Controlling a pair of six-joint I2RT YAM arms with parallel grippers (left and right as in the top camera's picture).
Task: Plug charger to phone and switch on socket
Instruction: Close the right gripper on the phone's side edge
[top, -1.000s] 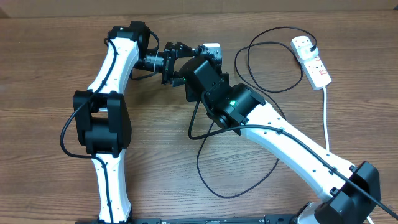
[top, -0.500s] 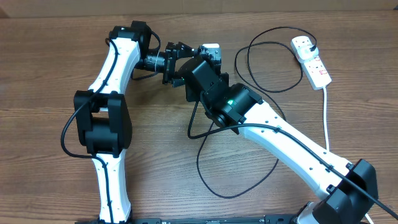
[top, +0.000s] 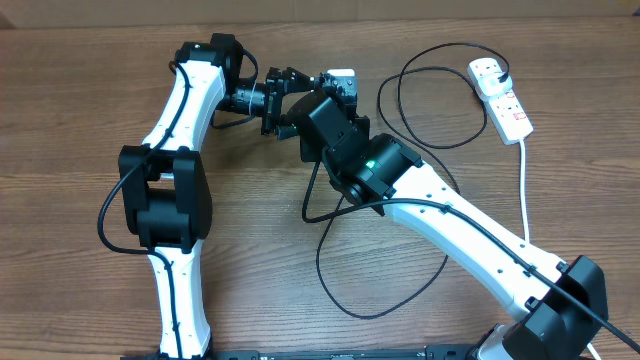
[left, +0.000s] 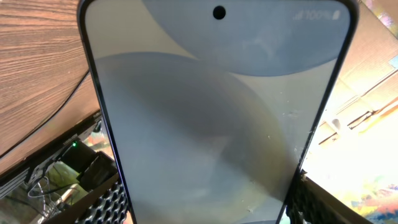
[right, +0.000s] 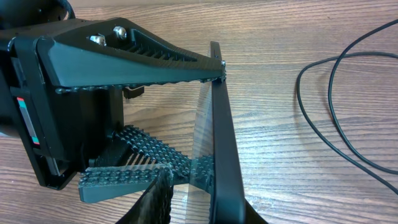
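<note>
**Phone clamped, charger cable loose on the worktop**

Upper centre-left in the overhead view, the left tool (top: 300, 92) pinches the phone (left: 211, 124) by its long edges, its lit screen facing the left wrist camera. The right tool (right: 158, 198) sits just beside the phone. Both ridged fingers show, slightly apart. Further right, the charger (right: 298, 87) lies in loose loops on the wooden worktop (top: 70, 90), its white plug in the socket (top: 505, 100) at upper right.
</note>
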